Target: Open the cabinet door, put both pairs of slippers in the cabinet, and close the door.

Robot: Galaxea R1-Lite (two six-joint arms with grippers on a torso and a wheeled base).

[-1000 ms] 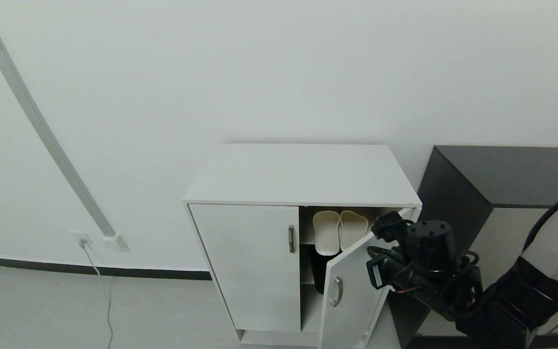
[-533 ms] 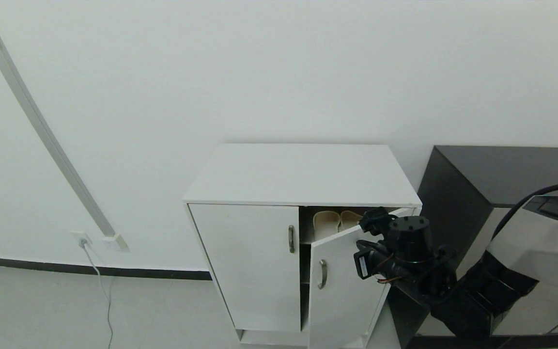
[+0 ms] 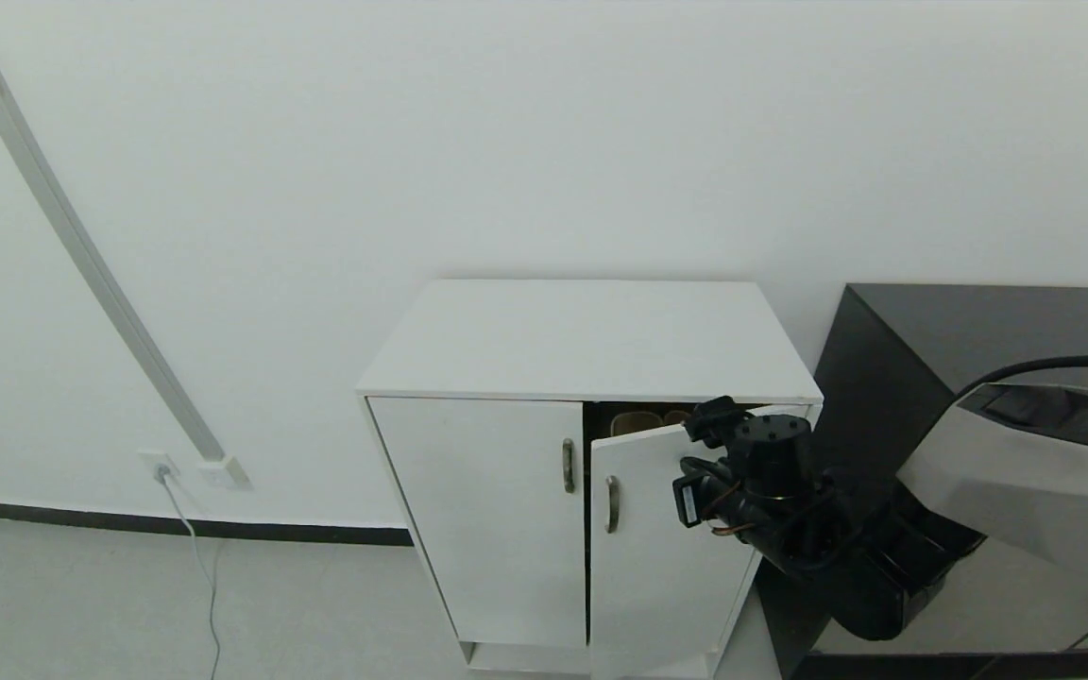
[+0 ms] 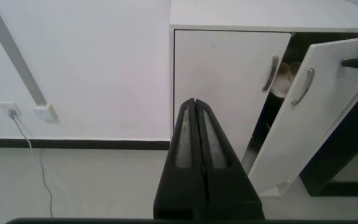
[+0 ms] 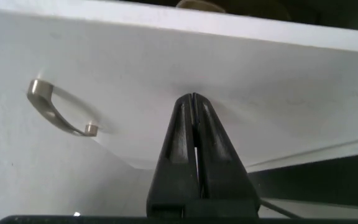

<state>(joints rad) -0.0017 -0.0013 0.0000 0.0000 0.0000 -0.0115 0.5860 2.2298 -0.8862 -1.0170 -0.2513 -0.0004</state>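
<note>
Gripper (image 5: 194,98) closed — tip against cabinet door (image 5: 278,68)

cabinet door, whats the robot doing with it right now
The right gripper, shut, has its tip against the front of the right door of the cabinet and has swung it nearly closed over the last second; a narrow gap remains. Light slippers show on the upper shelf inside. The left gripper, also shut, hangs back from the cabinet, holding nothing.

Closed fingers (image 5: 182,134) against cabinet door (image 5: 272,68)
</note>
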